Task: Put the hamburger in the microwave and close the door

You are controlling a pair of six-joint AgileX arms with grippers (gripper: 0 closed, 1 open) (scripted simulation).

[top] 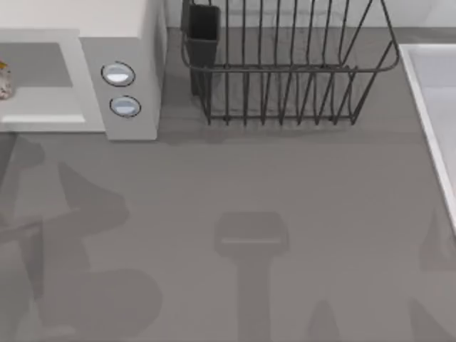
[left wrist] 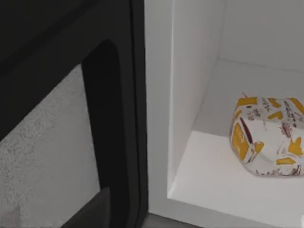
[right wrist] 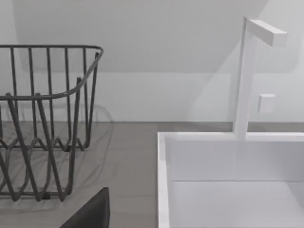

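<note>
The white microwave stands at the table's back left, two round knobs on its side panel. The hamburger sits inside its cavity at the top view's left edge. The left wrist view looks close into that cavity: the hamburger, in a yellow-and-white printed wrap, rests on the white floor. Beside the cavity the door stands open, its dark inner frame around a grey speckled window. A dark part of my left gripper is at that view's lower edge, close to the door. Nothing is seen held in it.
A dark wire dish rack with a black cup holder stands at the back centre. A white sink with a faucet lies at the right. A dark part of my right gripper faces the gap between rack and sink.
</note>
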